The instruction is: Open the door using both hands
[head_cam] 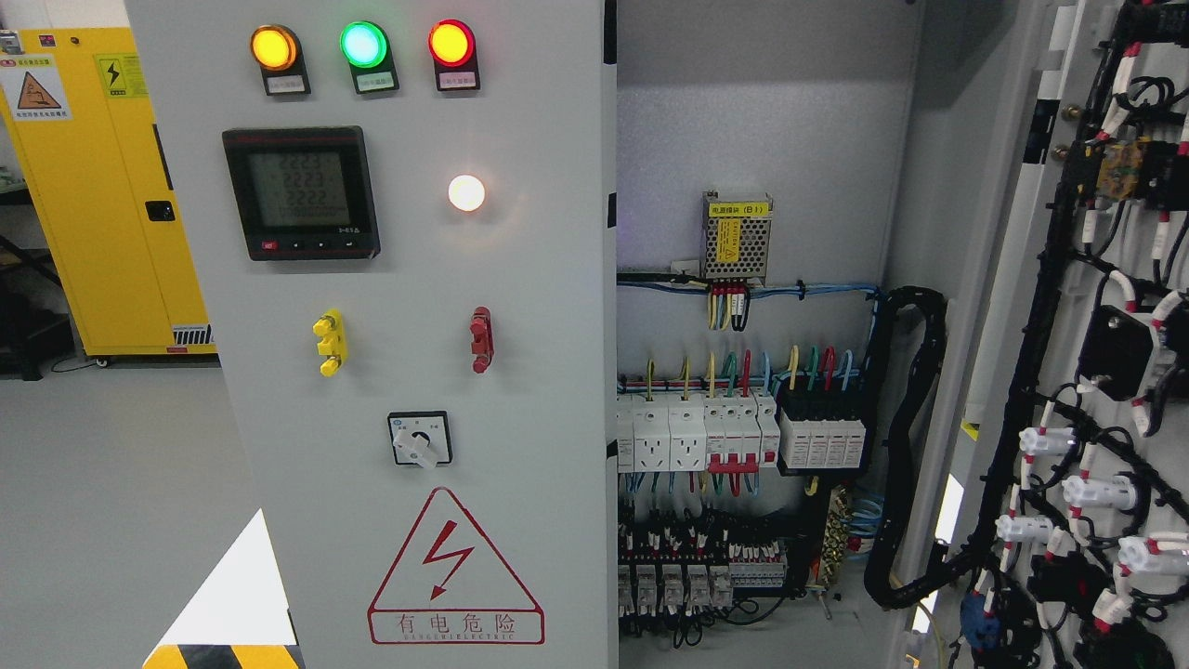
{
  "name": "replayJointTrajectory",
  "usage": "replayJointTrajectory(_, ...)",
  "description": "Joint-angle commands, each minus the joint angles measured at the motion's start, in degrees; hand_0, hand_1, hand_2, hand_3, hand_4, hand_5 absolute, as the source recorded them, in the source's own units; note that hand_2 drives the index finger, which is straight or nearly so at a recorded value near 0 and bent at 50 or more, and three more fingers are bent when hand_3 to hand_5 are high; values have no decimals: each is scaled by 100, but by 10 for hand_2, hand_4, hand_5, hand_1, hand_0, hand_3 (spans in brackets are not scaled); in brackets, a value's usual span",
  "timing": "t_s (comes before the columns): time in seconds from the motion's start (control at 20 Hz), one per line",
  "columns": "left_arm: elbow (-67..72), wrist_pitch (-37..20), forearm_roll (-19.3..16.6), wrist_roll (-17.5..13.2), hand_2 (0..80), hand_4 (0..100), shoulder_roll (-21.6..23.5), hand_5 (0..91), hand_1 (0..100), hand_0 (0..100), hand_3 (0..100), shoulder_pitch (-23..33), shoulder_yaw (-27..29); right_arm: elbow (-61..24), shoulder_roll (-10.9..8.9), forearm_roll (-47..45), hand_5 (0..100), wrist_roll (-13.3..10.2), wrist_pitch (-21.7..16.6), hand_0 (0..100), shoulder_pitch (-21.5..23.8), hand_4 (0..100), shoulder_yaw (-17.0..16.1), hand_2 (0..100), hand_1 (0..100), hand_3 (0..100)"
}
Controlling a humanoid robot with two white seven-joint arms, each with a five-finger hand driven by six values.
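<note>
Head view, grey cabinet door [520, 279] swung open, wired interior [743, 418], yellow cabinet [102, 195] behind, robot hand state indeterminable.

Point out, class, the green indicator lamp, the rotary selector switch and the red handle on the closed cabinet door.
green indicator lamp [363, 44], head view, middle of its lit lens.
rotary selector switch [419, 447], head view, its white knob.
red handle [480, 340], head view, its middle.

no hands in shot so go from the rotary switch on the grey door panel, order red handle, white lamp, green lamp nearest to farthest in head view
Neither hand shows, so this is ranked from the rotary switch on the door panel.
1. red handle, just above and to the right
2. white lamp, higher, mid panel
3. green lamp, top row, middle
</note>
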Motion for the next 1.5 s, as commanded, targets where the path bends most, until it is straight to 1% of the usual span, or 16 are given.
replayJointTrajectory(0.0,16,-5,-7,-42,0,0,-12,0,145,346,0,-2,-15,-1853,-85,-4,0,-4,-599,215,-155,0,413,0,62,0)
replayJointTrajectory(0.05,16,4,-15,-42,0,0,-12,0,146,345,0,-2,-15,-1853,-59,-4,0,-4,-731,215,-234,0,440,0,62,0)
replayJointTrajectory(0.1,24,4,-16,-51,0,0,-12,0,148,345,0,-2,-15,-1853,-32,-4,0,-4,-759,215,-391,0,440,0,62,0)
replayJointTrajectory(0.3,16,4,-16,-60,0,0,-12,0,151,345,0,-2,-15,-1844,3,4,0,-13,-724,215,-1200,0,300,0,62,0)
replayJointTrajectory(0.4,16,4,-16,-60,0,0,-20,0,151,345,0,-2,-15,-1826,126,39,0,-31,-654,215,-1630,0,300,0,62,0)
replayJointTrajectory(0.45,16,4,-16,-60,0,0,-20,0,151,345,0,-2,-15,-1783,152,48,0,-39,-453,215,-1850,0,300,0,62,0)
replayJointTrajectory(0.55,16,4,-16,-60,0,0,-20,0,151,346,0,-2,-15,-1756,257,31,0,-75,231,215,-2289,0,300,0,63,0)
replayJointTrajectory(0.6,16,4,-16,-60,0,0,-20,0,151,346,0,-2,-15,-1730,328,31,0,-75,495,215,-2518,0,300,0,63,0)
replayJointTrajectory(0.65,16,4,-16,-60,0,0,-20,0,151,346,0,-2,-15,-1677,424,31,0,-75,655,215,-2772,0,282,0,63,0)
replayJointTrajectory(0.8,16,4,-16,-51,0,0,-20,0,152,346,0,-2,-15,-1336,618,31,0,-75,866,215,-3406,0,28,0,63,0)
replayJointTrajectory(0.95,16,4,-16,-51,0,0,-20,0,152,346,0,-2,-23,-1089,662,31,0,-83,1112,215,-3750,0,-104,0,62,0)
replayJointTrajectory(1.1,16,4,-16,-42,0,0,-20,0,153,347,0,-2,-15,-860,741,31,0,-75,1262,215,-4066,0,-227,0,62,0)
replayJointTrajectory(1.3,16,4,-24,-51,0,0,-3,0,154,346,0,-2,-15,-579,776,4,0,-75,1649,215,-4584,0,-307,0,62,0)
replayJointTrajectory(1.45,16,-5,-24,-51,0,0,-12,0,155,347,0,-2,-23,-210,776,-4,0,-75,1711,215,-4918,0,-412,0,62,0)
